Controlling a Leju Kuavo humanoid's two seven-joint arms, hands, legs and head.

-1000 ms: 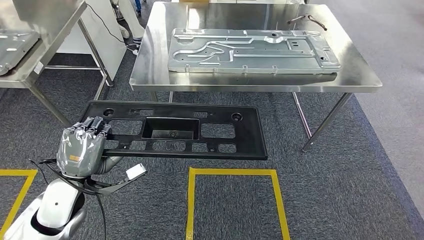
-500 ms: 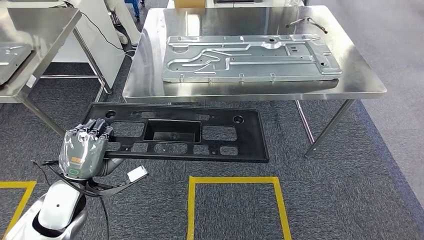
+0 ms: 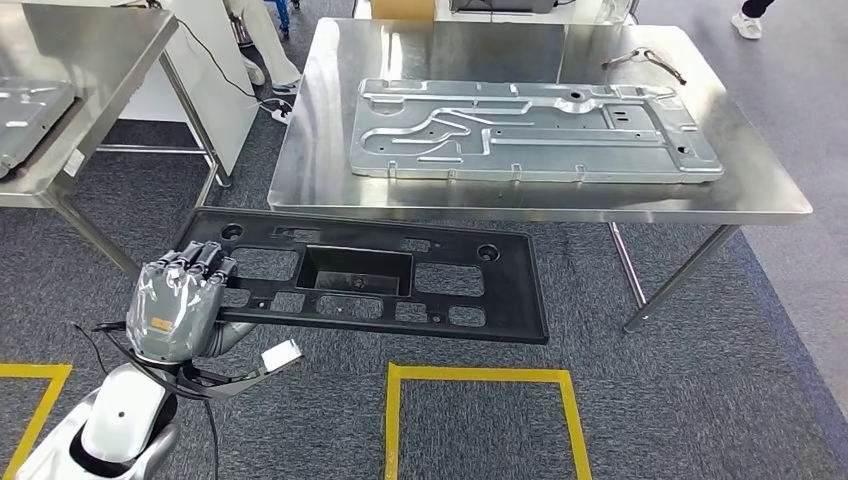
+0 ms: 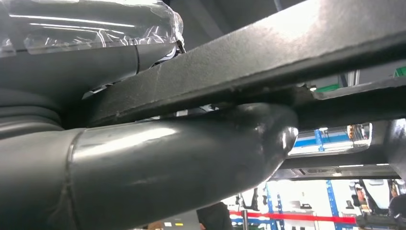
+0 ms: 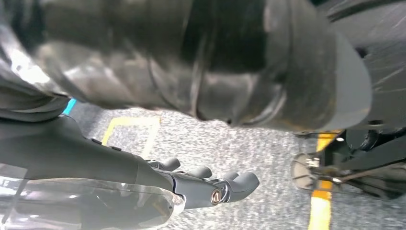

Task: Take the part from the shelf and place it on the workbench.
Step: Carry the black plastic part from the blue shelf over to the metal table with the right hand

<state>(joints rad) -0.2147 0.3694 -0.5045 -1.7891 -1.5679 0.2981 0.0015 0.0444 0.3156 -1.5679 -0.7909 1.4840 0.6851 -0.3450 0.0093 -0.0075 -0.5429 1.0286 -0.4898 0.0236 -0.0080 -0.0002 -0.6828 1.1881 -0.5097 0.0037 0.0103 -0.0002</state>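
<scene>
Carrying the black part [image 3: 365, 277] toward the workbench [image 3: 300, 150], clamped at one end by the left hand [image 3: 180, 300].

Held out level above the carpet, just short of the workbench's near edge and lower than its top. Left hand's fingers over the part's upper face, thumb [image 4: 182, 163] pressed underneath. Right hand [image 5: 191, 187] hanging over the floor, fingers loosely apart, holding nothing. Best to lift the far, unsupported end clear of the edge first, keep it level, and set down on bare steel in front of the silver panel [image 3: 535, 130]. Long, flat, matte black plastic frame with rectangular cut-outs, a central recess and round holes near the corners; likely to sag or swing.
</scene>
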